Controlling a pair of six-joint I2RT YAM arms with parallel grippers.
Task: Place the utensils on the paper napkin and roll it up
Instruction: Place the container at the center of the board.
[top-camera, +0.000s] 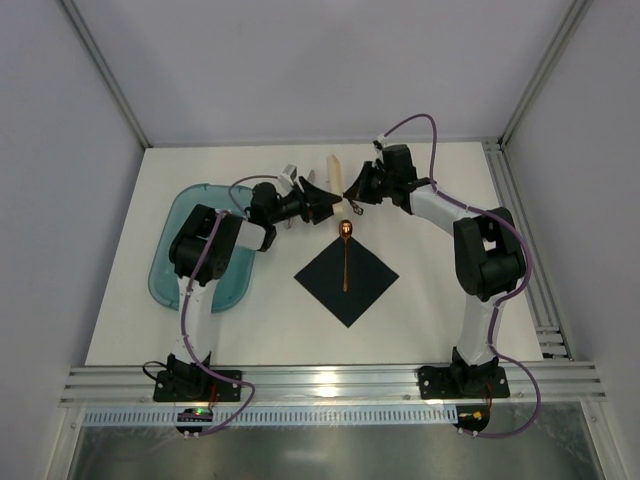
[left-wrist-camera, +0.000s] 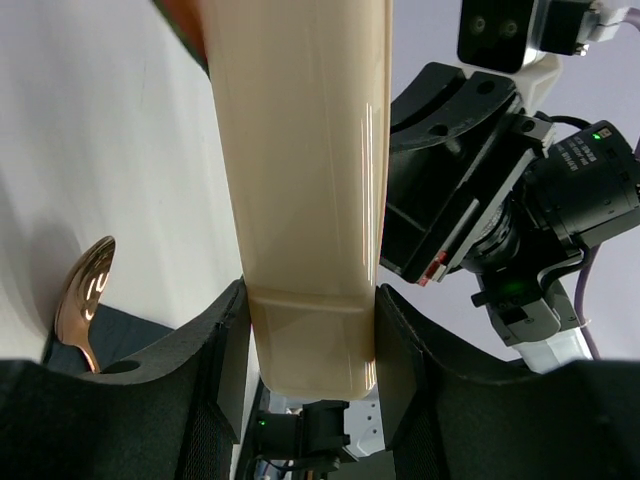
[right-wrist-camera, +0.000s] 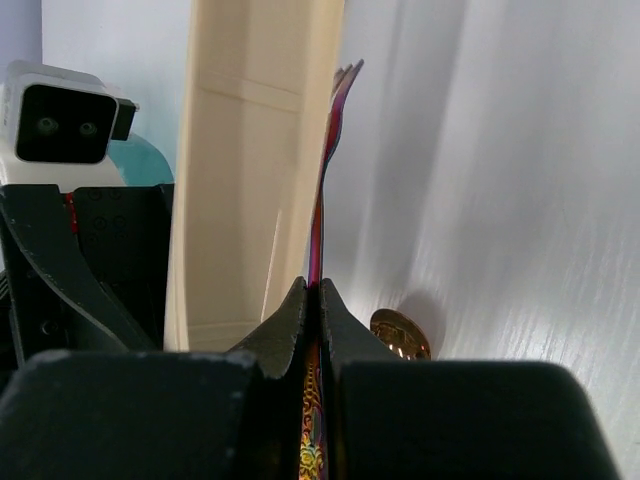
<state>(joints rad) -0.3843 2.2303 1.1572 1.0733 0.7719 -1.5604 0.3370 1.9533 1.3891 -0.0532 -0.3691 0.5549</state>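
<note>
left gripper (left-wrist-camera: 310, 340): jaws are pinching the bottom end of a cream plastic holder (left-wrist-camera: 300, 150), one finger on each side. In the top view it's just above the centre of the frame.
right gripper (right-wrist-camera: 318, 300): fingers are squeezed together on a skinny fork (right-wrist-camera: 325, 180) seen edge-on. It faces the left gripper from the right, and the two are really close.
fork: sticks up out of the right jaws, with the split tip near the top centre of the right wrist view. It's got a reddish-purple shine. It's just beside the open side of the cream holder, and I can't tell if they touch.
spoon (top-camera: 345, 255): copper, lying flat on the paper napkin (top-camera: 365, 285). The handle runs down the middle, and the bowl pokes past the top corner onto the white table (top-camera: 250, 330). Nothing's holding it.
paper napkin: dark navy, flat, turned like a diamond in the centre of the top view, below both grippers.
teal tub (top-camera: 175, 260): left side of the top view, partly under the left arm and well apart from the napkin.
</note>
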